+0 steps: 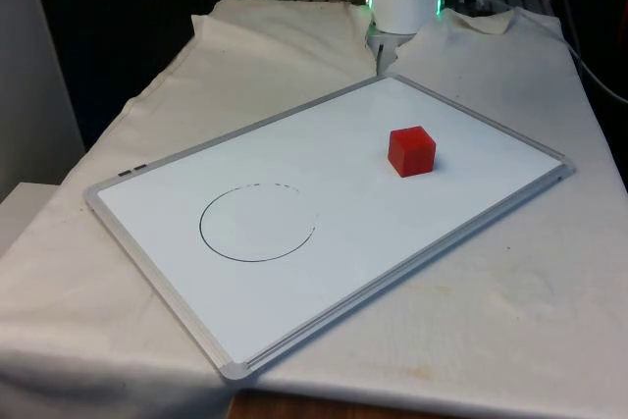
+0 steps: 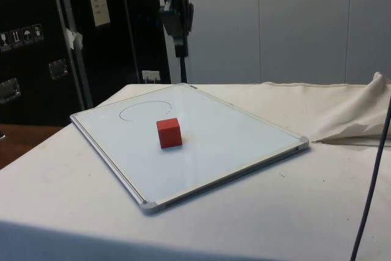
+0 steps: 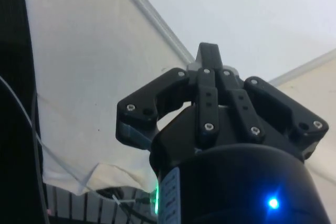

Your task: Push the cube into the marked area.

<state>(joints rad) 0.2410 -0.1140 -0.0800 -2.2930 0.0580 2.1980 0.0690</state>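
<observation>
On the cloth-covered tabletop (image 1: pixel 549 301) lies a flat white board with a grey metal frame (image 1: pixel 167 282). Nearest on it in the front view is the thin black drawn circle (image 1: pixel 257 224), the marked area, with nothing inside it. Farther back, at about two o'clock from the circle and well apart from it, sits the small red cube (image 1: pixel 411 150), flat on the board and untouched. Beyond and high above the board's far edge hangs the black two-finger pincer (image 3: pixel 209 66), its fingers drawn together, holding nothing. The push looks not yet begun. The next move likely calls for lowering the pincer behind the cube's far side, then driving it toward eight o'clock into the circle.
</observation>
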